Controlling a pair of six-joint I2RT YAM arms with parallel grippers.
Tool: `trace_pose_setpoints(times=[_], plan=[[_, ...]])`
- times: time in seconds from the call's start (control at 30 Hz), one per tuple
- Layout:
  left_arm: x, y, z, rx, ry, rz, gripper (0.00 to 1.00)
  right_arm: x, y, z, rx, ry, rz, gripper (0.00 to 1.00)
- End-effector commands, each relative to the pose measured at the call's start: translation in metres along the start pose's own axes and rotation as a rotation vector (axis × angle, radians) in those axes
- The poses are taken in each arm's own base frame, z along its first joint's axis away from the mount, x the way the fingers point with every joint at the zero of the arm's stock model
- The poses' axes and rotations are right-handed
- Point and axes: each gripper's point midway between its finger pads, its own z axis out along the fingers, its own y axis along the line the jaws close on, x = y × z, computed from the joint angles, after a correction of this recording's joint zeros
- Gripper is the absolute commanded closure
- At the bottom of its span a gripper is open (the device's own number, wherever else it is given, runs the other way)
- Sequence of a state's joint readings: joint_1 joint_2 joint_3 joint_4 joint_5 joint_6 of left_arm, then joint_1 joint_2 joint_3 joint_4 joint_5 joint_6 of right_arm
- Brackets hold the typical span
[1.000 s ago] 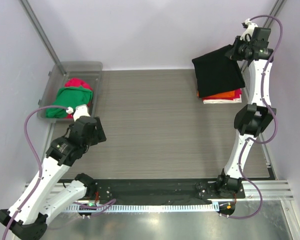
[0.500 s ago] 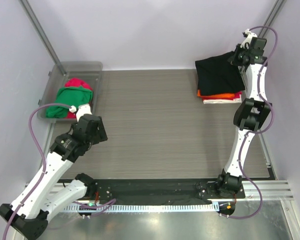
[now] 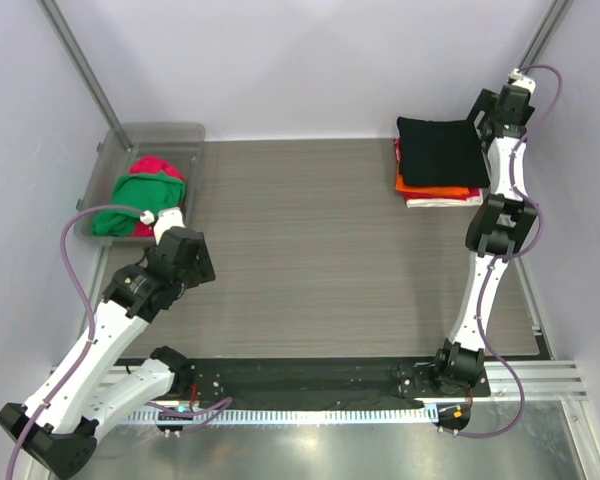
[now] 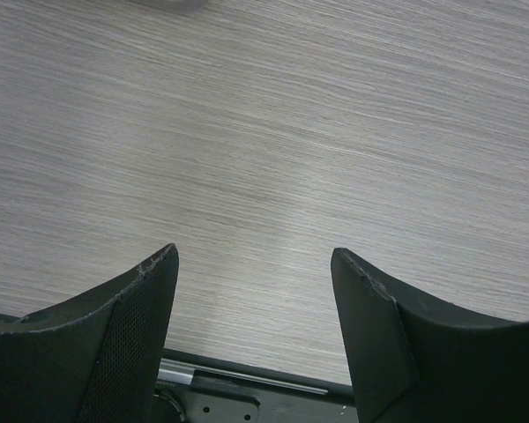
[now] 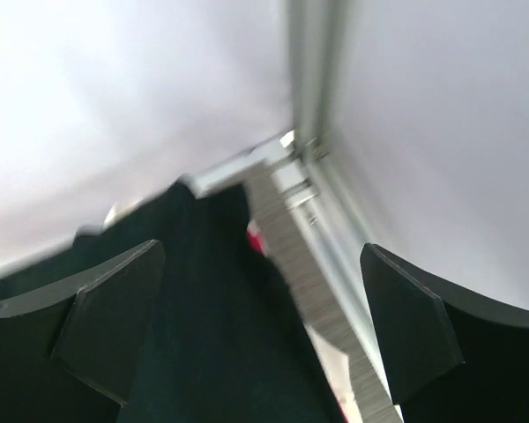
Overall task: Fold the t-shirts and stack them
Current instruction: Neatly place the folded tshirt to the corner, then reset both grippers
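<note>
Your right end effector stands wide and empty at the far right corner, just over the folded black t-shirt, which tops the stack above the orange t-shirt. Your left end effector is spread, holding nothing, above the counter near the bin with the green t-shirt.

shirt stack far right, bin far left, shirts in it
</note>
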State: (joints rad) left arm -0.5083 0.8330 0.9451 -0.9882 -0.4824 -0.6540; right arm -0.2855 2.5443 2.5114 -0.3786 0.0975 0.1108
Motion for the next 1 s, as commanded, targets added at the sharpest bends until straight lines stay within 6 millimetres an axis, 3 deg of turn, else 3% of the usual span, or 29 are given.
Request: trace_pose_setpoints(times=[0.0, 0.07, 0.13, 0.2, 0.23, 0.27, 0.37, 0.43, 0.47, 0.53, 0.63, 0.67, 0.7, 0.73, 0.83, 0.87, 0.93, 0.97], plan=[[-0.007, 0.006, -0.003, -0.020, -0.037, -0.032, 0.29, -0.121, -0.021, -0.058, 0.132, -0.303, 0.159, 0.00], [-0.007, 0.005, -0.004, -0.014, -0.041, -0.035, 0.29, -0.137, -0.020, -0.075, 0.122, -0.335, 0.188, 0.00], [-0.008, 0.006, -0.005, -0.010, -0.047, -0.039, 0.28, -0.171, -0.012, -0.112, 0.073, -0.394, 0.224, 0.00], [-0.009, 0.006, -0.008, -0.002, -0.057, -0.043, 0.28, -0.177, -0.007, -0.131, 0.042, -0.392, 0.247, 0.00], [-0.010, 0.007, -0.009, -0.001, -0.061, -0.049, 0.28, -0.201, -0.002, -0.165, 0.004, -0.434, 0.276, 0.00], [-0.012, 0.008, -0.011, 0.001, -0.072, -0.054, 0.28, -0.192, 0.004, -0.170, -0.031, -0.401, 0.282, 0.00], [-0.013, 0.010, -0.014, 0.005, -0.086, -0.063, 0.28, -0.194, 0.023, -0.221, -0.163, -0.375, 0.325, 0.00], [-0.015, 0.010, -0.016, 0.013, -0.100, -0.071, 0.27, -0.186, 0.034, -0.243, -0.230, -0.346, 0.338, 0.00], [-0.016, 0.011, -0.017, 0.015, -0.106, -0.076, 0.27, -0.178, 0.035, -0.265, -0.253, -0.326, 0.381, 0.00], [-0.016, 0.011, -0.020, 0.025, -0.111, -0.081, 0.27, -0.164, 0.043, -0.288, -0.305, -0.291, 0.407, 0.00], [-0.018, 0.011, -0.023, 0.038, -0.123, -0.088, 0.27, -0.127, 0.056, -0.325, -0.400, -0.203, 0.468, 0.00], [-0.018, 0.012, -0.023, 0.037, -0.126, -0.091, 0.27, -0.099, 0.059, -0.323, -0.406, -0.137, 0.480, 0.00], [-0.018, 0.012, -0.024, 0.041, -0.129, -0.093, 0.27, -0.099, 0.065, -0.349, -0.453, -0.145, 0.480, 0.00], [-0.019, 0.012, -0.025, 0.045, -0.132, -0.095, 0.27, -0.067, 0.075, -0.351, -0.486, -0.059, 0.483, 0.00], [-0.019, 0.012, -0.025, 0.048, -0.134, -0.095, 0.27, -0.036, 0.091, -0.388, -0.564, 0.021, 0.490, 0.00], [-0.018, 0.012, -0.026, 0.049, -0.135, -0.099, 0.27, -0.009, 0.102, -0.392, -0.589, 0.093, 0.485, 0.00], [-0.019, 0.013, -0.026, 0.049, -0.137, -0.099, 0.27, 0.011, 0.114, -0.418, -0.655, 0.138, 0.473, 0.00], [-0.019, 0.013, -0.027, 0.048, -0.141, -0.103, 0.27, 0.039, 0.120, -0.420, -0.677, 0.208, 0.472, 0.00]])
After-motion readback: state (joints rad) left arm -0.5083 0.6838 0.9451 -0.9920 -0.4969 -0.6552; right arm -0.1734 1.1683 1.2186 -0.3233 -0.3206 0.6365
